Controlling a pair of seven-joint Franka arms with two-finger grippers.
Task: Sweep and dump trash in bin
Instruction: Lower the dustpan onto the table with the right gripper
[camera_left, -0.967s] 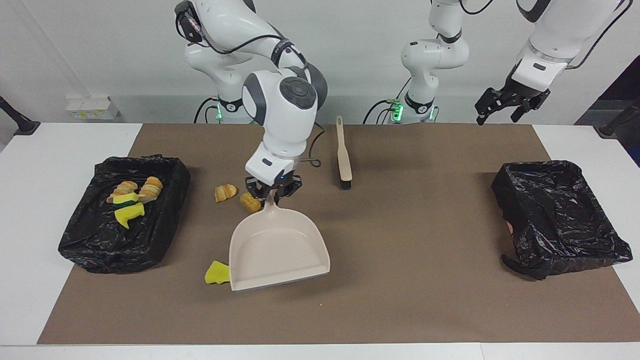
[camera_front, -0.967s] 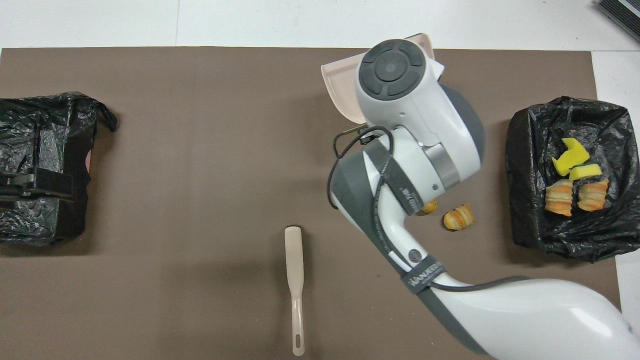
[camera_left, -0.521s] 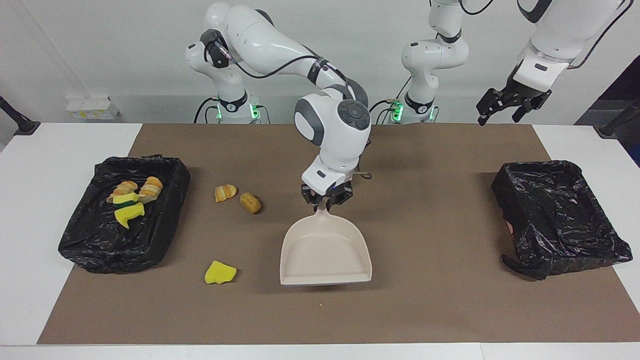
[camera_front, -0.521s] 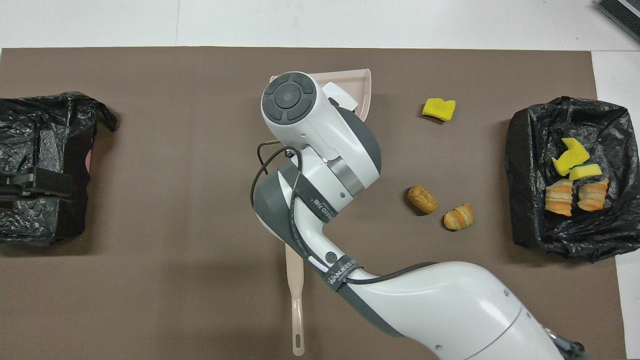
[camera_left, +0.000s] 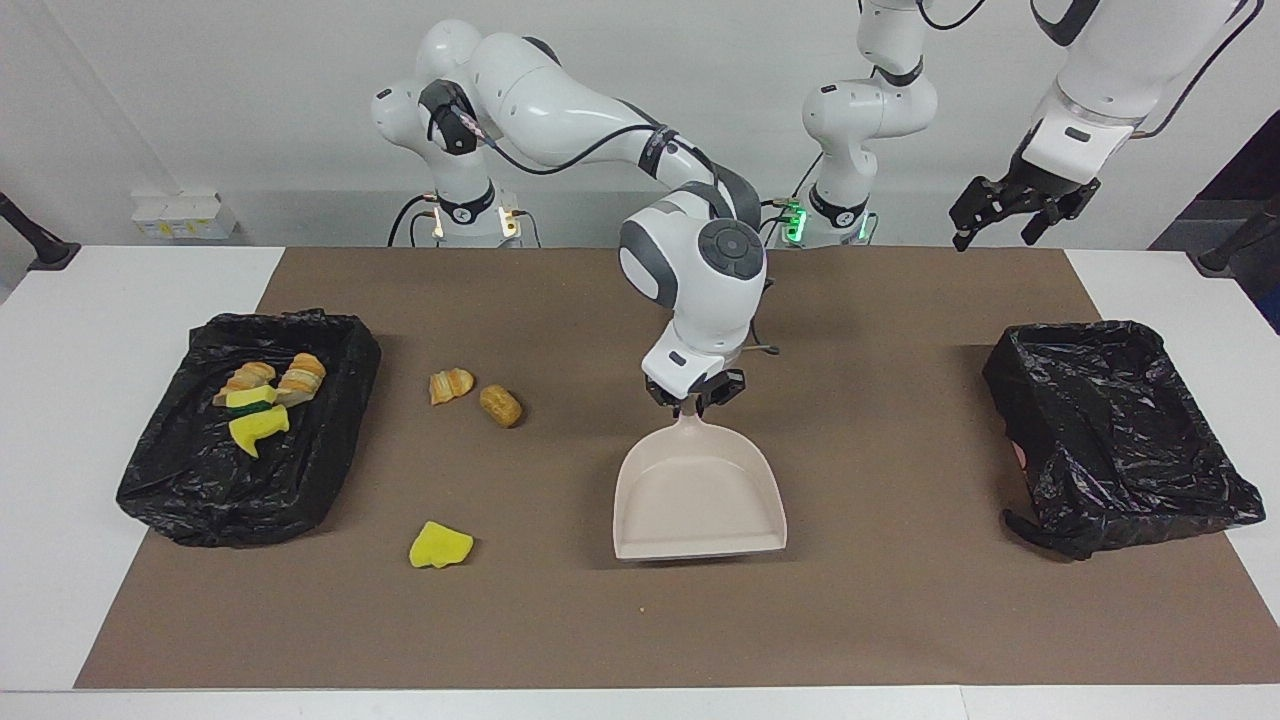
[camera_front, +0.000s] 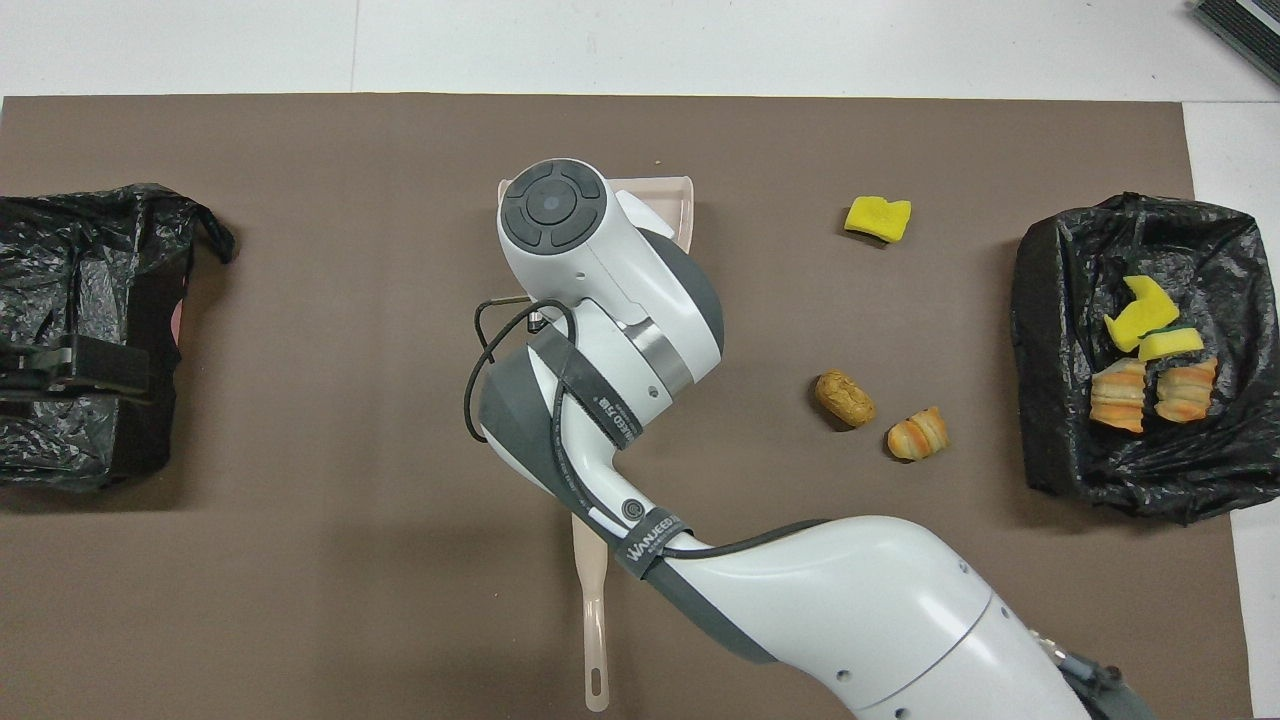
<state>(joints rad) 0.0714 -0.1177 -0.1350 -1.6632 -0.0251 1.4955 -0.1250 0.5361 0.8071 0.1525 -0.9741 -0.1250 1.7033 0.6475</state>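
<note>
My right gripper (camera_left: 692, 403) is shut on the handle of the beige dustpan (camera_left: 700, 495), which is low over the middle of the brown mat, its mouth pointing away from the robots. In the overhead view the right wrist covers most of the dustpan (camera_front: 675, 205). Loose trash lies toward the right arm's end: a yellow sponge piece (camera_left: 440, 545) (camera_front: 877, 217) and two bread-like lumps (camera_left: 451, 384) (camera_left: 500, 404). A black-lined bin (camera_left: 200, 510) (camera_front: 1040, 300) there holds several scraps (camera_left: 262, 398). My left gripper (camera_left: 1010, 215) waits open, raised near its base.
A second black-lined bin (camera_left: 1110, 430) (camera_front: 90, 250) sits at the left arm's end. A beige brush (camera_front: 594, 620) lies on the mat nearer the robots than the dustpan, partly under the right arm. The mat (camera_left: 900, 620) covers most of the white table.
The right arm has carried the dustpan away from the loose scraps toward the middle of the mat and squared its mouth. The yellow sponge and lumps stayed. The left arm barely moved.
</note>
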